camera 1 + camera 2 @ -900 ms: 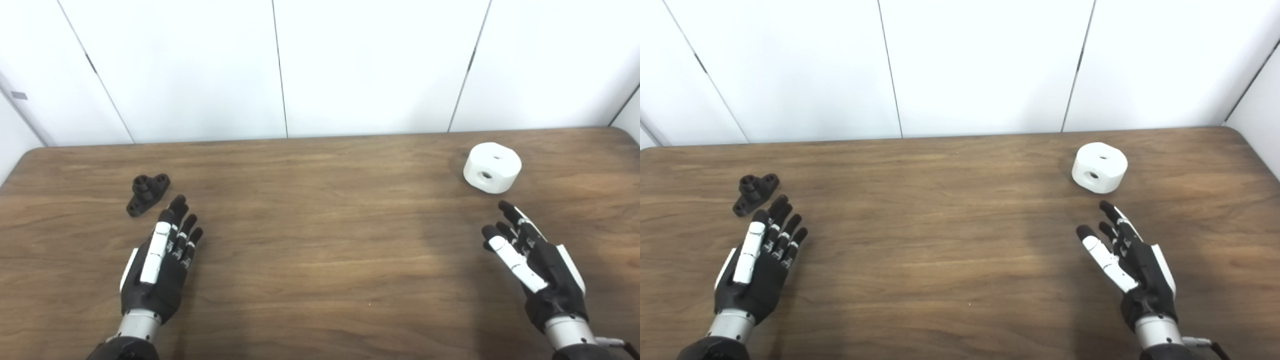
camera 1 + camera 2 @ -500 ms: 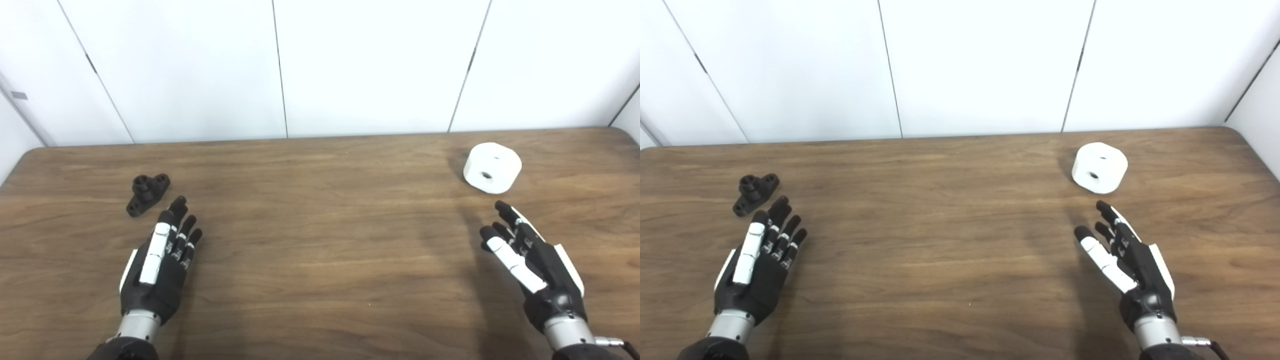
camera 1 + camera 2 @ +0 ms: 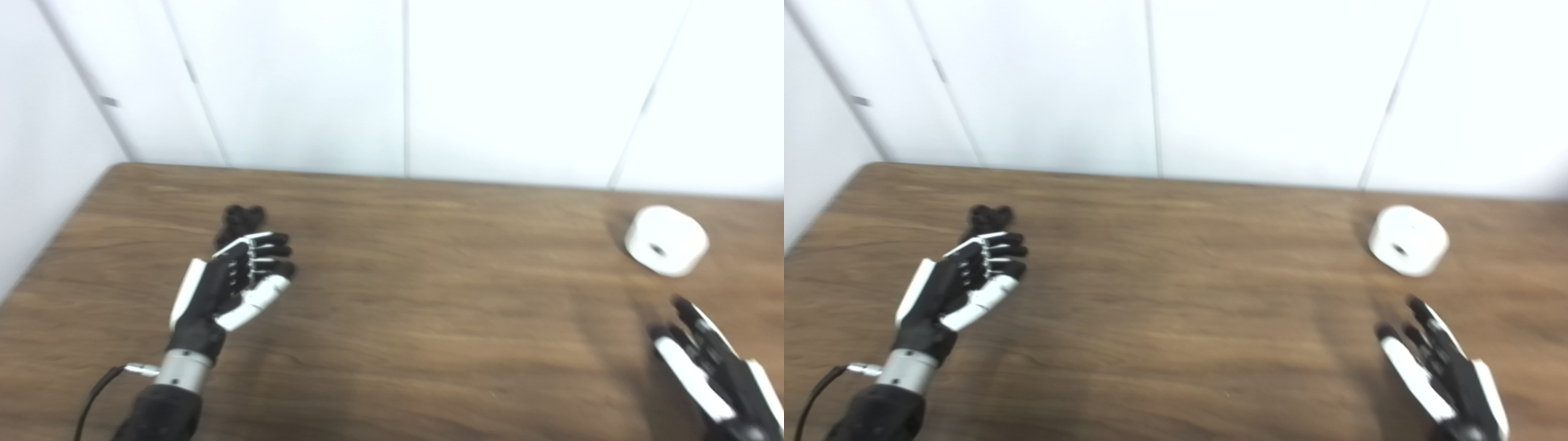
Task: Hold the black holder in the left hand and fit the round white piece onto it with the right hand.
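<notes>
The black holder lies on the wooden table at the left, blurred and partly hidden behind my left hand. That hand sits just in front of it, turned with its palm to the right and its fingers curled but apart, holding nothing. The round white piece rests at the far right, a hole in its side facing me. My right hand is low at the right edge, a little short of the white piece, fingers spread and empty.
White wall panels stand right behind the table's far edge. The table's left edge runs close to the left hand. A thin cable trails from the left wrist.
The camera has swung left, shifting the whole picture rightward. My left hand has risen to the holder, rolled its palm to the right and curled its fingers. The right hand has kept its pose.
</notes>
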You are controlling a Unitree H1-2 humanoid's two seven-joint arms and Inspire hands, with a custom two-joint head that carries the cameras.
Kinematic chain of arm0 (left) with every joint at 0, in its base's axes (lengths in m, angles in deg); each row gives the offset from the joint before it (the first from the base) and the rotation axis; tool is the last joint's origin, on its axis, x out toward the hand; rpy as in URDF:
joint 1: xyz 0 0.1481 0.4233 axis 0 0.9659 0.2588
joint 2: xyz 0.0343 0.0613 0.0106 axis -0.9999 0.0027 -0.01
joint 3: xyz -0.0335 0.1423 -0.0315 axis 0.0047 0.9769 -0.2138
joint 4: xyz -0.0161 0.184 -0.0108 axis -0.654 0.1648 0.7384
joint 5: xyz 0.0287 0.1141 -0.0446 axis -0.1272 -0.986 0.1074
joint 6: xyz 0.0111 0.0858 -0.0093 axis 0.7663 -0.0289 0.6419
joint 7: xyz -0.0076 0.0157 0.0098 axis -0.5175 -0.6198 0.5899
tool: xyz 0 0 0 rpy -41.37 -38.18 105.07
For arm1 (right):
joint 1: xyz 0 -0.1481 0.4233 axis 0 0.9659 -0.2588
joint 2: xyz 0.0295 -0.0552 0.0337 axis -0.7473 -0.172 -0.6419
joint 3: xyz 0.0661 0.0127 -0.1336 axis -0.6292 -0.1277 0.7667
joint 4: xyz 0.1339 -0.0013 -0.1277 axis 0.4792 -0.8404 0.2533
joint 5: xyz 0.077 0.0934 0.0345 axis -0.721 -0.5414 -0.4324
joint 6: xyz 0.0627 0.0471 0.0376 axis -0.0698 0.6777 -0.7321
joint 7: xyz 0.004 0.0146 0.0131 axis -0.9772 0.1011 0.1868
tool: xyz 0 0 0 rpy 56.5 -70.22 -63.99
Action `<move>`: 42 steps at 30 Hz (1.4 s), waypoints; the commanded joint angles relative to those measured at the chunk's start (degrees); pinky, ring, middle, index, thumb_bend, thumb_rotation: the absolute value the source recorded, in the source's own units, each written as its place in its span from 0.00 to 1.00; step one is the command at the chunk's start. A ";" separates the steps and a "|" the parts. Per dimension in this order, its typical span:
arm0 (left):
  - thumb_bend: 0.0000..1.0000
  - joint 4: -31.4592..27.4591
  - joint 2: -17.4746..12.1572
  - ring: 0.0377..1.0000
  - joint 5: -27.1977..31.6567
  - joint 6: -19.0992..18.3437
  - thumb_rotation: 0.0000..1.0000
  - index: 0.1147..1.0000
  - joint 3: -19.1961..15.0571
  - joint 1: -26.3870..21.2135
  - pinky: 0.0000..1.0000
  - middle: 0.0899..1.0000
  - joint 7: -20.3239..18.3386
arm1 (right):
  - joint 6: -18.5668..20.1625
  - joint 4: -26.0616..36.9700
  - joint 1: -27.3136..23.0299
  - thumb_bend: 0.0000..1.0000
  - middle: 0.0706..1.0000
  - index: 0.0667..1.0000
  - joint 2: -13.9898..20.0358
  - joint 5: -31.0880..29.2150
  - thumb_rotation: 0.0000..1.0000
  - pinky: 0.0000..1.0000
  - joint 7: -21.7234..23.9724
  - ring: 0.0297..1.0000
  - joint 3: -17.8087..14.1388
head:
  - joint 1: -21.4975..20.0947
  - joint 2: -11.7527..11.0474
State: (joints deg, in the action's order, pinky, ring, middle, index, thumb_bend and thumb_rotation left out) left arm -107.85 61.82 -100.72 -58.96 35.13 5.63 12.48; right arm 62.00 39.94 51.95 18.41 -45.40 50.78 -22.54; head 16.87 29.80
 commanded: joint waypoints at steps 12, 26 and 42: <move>0.77 -4.48 -3.79 0.67 -28.29 0.23 0.33 0.73 -2.40 -6.03 0.52 0.73 2.02 | -2.15 -3.72 -1.88 0.39 0.98 0.90 -1.29 3.17 0.57 0.80 5.64 0.92 -4.35 | 7.76 -4.00; 1.00 9.96 -4.25 0.99 -42.86 -14.27 0.52 0.92 -1.39 -11.30 0.99 0.98 -3.00 | -2.52 -6.73 -3.91 0.37 1.00 0.91 -2.93 1.71 0.54 0.85 8.68 0.95 -8.97 | 14.24 -5.96; 0.98 28.84 -0.16 1.00 -42.22 -15.71 0.51 0.91 -7.23 -18.55 1.00 1.00 -2.68 | -5.57 -8.98 -3.69 0.34 1.00 0.89 -2.48 1.26 0.48 0.87 12.20 0.96 -11.38 | 16.18 -6.11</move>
State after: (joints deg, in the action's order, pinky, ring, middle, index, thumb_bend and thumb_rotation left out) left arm -79.29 61.92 -142.62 -74.57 28.59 -10.07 7.77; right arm 56.62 31.03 48.21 15.22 -44.05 62.84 -33.07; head 33.05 23.64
